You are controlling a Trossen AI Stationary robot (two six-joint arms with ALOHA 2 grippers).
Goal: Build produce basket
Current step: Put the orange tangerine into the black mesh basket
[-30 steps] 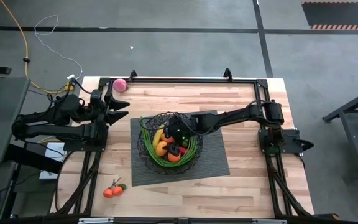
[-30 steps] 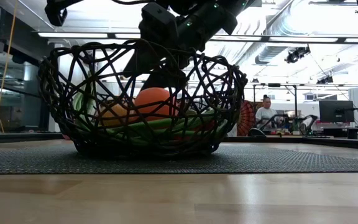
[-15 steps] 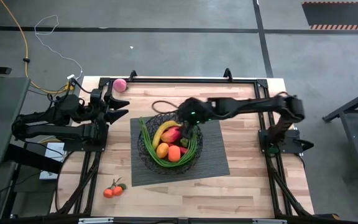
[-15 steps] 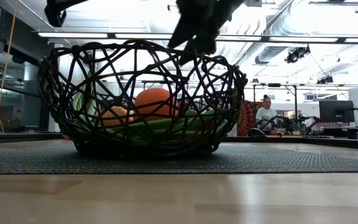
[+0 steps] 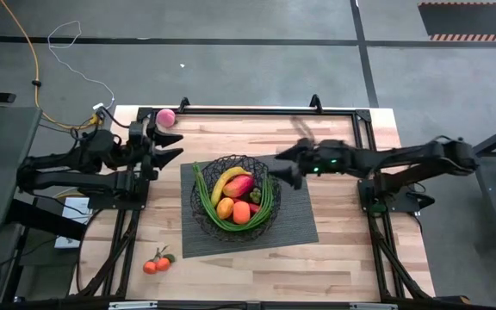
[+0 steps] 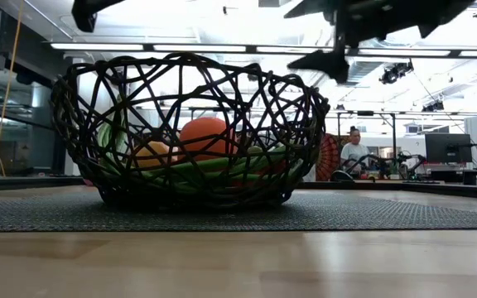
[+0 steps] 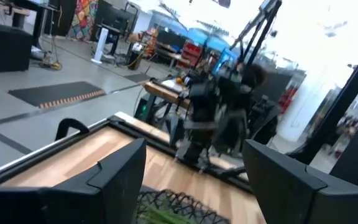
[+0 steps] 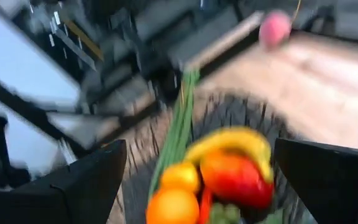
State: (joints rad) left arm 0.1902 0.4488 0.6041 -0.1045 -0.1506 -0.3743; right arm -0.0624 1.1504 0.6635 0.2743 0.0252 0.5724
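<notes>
Over the preceding second the right gripper (image 5: 288, 165) had risen out of the basket (image 5: 203, 209) and drawn back to just beside its rim, on the side toward the right arm's base, above the mat (image 5: 295, 215). Its fingers were spread wide and carried nothing.

The basket sat toward the left side of the mat. It held the banana (image 5: 225, 182), the mango (image 5: 239, 184), two oranges (image 5: 241, 212) and the green beans (image 5: 201, 188) curving along the wall. A dark green piece lay beside the mango, too small to identify.

The left gripper (image 5: 172, 147) waited beyond the basket's left side, near the table's far corner, fingers parted and empty. The pink ball (image 5: 167, 117) lay just past it at the table's far edge. The tomatoes (image 5: 157, 263) lay on the bare wood, well apart from the basket, toward the near left.

Judgement: loading was incomplete, with the ball and tomatoes outstanding.

Hazards:
- The ball sat at the table edge; a glancing finger contact would likely roll it off.
- A closing finger could push one small tomato away from the others.
- A finger could catch the open lattice and drag the basket across the mat.
</notes>
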